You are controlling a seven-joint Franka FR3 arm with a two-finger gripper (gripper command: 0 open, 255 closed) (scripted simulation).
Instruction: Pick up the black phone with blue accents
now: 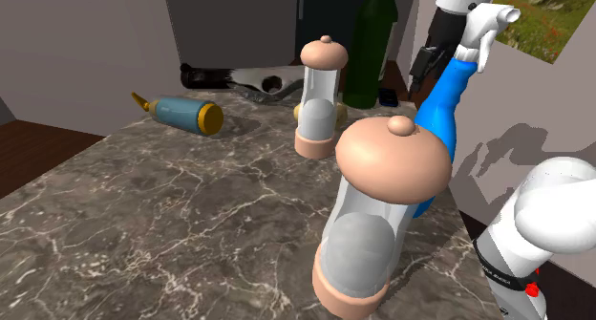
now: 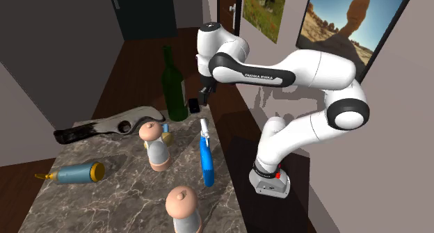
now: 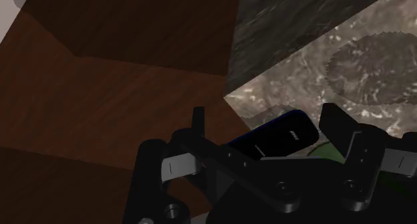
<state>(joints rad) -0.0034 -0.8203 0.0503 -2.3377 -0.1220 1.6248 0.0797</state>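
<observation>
Jaws apart: I see gripper (image 3: 268,126) in the air near the black phone (image 3: 281,139) (blue edge), not clamped. Phone lies at the marble table's (image 1: 172,223) far corner beside the green bottle (image 1: 368,41).

Small white letters run along the black band (image 2: 261,76) on the arm (image 2: 309,66). They look like FRANKA EMIKA. Nothing else can be read.

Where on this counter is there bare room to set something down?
Bare: the wide marble stretch of the counter between the lying bottle and the near grinder. Crowded: the far corner, where green bottle, phone, spray bottle and far grinder cluster.
</observation>
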